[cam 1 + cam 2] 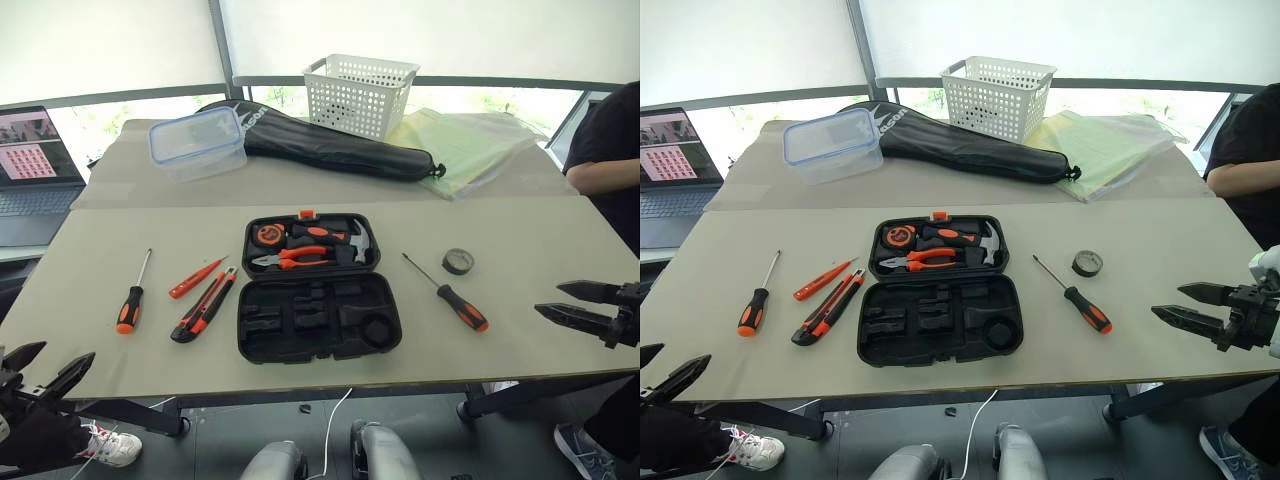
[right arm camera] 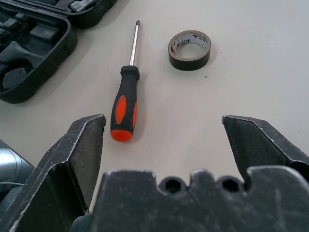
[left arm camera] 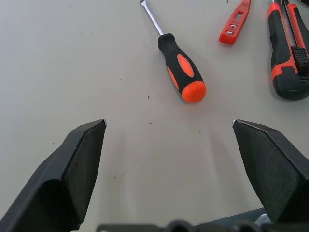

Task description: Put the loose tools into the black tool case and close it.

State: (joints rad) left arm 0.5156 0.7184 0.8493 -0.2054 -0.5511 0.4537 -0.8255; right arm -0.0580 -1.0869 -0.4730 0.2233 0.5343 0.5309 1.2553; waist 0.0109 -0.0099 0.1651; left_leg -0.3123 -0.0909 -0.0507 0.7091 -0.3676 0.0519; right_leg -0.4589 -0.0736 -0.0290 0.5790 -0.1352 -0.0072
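- The black tool case (image 1: 318, 288) lies open at the centre of the worktop (image 1: 560, 250); pliers, a hammer and a tape measure sit in its far half, and the near half's recesses are bare.
- Left of the case lie a screwdriver (image 1: 131, 297), a thin red tester screwdriver (image 1: 196, 278) and a utility knife (image 1: 205, 304), all apart from it.
- Right of the case lie a second screwdriver (image 1: 447, 293) and a small tape roll (image 1: 458, 261).
- The left pincer (image 1: 45, 370) hangs spread and empty at the lower left, off the worktop's near edge.
- The right pincer (image 1: 572, 302) is spread and empty at the right edge.
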